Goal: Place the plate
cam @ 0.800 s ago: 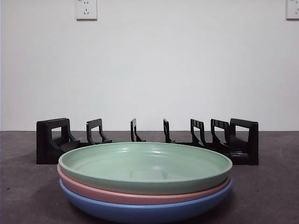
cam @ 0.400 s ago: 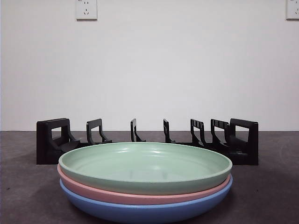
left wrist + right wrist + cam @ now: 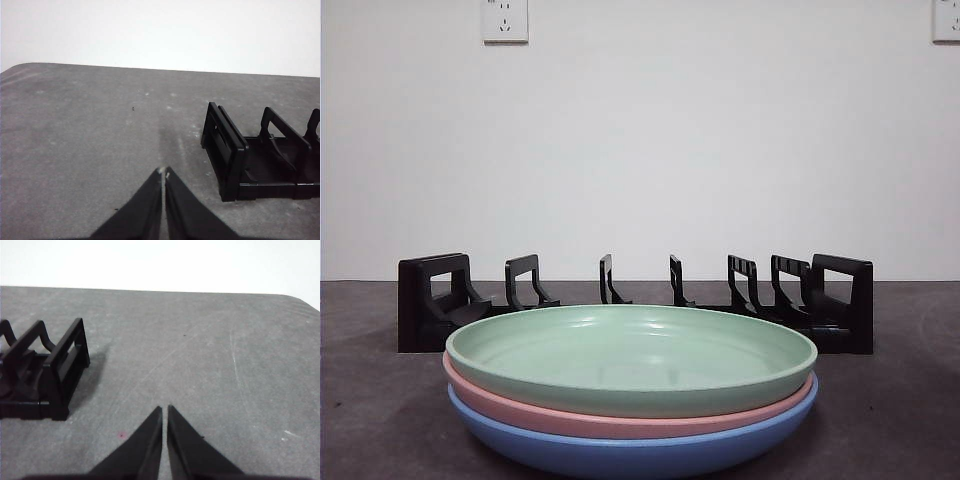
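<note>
A stack of three plates stands near the camera in the front view: a green plate on top, a pink plate under it, a blue plate at the bottom. Behind them a black plate rack with upright dividers stands empty. The rack's end shows in the left wrist view and in the right wrist view. My left gripper is shut and empty over bare table beside one end of the rack. My right gripper is shut and empty beside the other end. Neither arm shows in the front view.
The dark grey table runs to a white wall with two sockets high up. The table's rounded far corners show in both wrist views.
</note>
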Robot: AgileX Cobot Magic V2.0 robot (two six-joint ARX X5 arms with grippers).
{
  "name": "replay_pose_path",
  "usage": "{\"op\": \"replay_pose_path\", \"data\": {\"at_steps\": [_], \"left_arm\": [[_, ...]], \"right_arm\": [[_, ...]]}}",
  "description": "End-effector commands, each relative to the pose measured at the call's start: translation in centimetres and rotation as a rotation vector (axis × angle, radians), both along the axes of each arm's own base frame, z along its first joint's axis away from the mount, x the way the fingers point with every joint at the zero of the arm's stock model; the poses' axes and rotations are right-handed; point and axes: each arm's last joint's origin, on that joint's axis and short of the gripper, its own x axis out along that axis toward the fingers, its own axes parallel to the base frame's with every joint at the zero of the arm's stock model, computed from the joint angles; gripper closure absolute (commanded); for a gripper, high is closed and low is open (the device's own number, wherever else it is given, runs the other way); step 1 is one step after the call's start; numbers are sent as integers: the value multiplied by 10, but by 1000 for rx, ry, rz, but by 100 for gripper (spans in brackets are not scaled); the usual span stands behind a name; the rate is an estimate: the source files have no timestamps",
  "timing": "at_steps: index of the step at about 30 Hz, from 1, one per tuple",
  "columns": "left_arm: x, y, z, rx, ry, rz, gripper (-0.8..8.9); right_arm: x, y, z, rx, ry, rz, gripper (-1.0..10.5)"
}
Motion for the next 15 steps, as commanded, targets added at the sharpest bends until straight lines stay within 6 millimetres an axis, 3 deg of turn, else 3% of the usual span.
{"op": "replay_pose_path", "data": {"at_steps": [1, 15], "left_arm": [[1, 0, -5, -5, 8, 1, 806], [1, 0, -5, -5, 8, 1, 806]], "right_arm": [[0, 0, 0, 25, -11, -8, 931], [1, 0, 4, 25, -51, -7, 931]]}}
